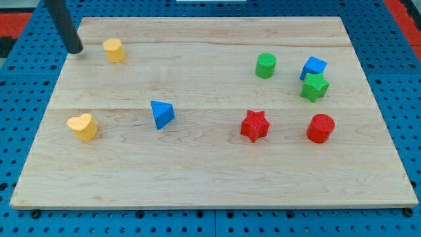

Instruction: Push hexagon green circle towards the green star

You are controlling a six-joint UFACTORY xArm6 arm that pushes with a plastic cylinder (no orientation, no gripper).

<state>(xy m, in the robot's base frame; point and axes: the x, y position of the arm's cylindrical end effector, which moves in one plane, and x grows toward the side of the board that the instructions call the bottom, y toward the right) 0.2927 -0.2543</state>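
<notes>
The green circle block (266, 65) stands at the upper right of the wooden board (210, 178). The green star (315, 87) lies to its right and slightly lower, touching the blue cube (314, 67) above it. My tip (76, 49) is at the board's upper left corner, far left of the green circle, just left of the yellow hexagon-like block (114, 50).
A yellow heart (83, 126) lies at the left. A blue triangle (161, 114) is left of centre. A red star (254, 126) and a red cylinder (320, 128) lie at the lower right, below the green blocks.
</notes>
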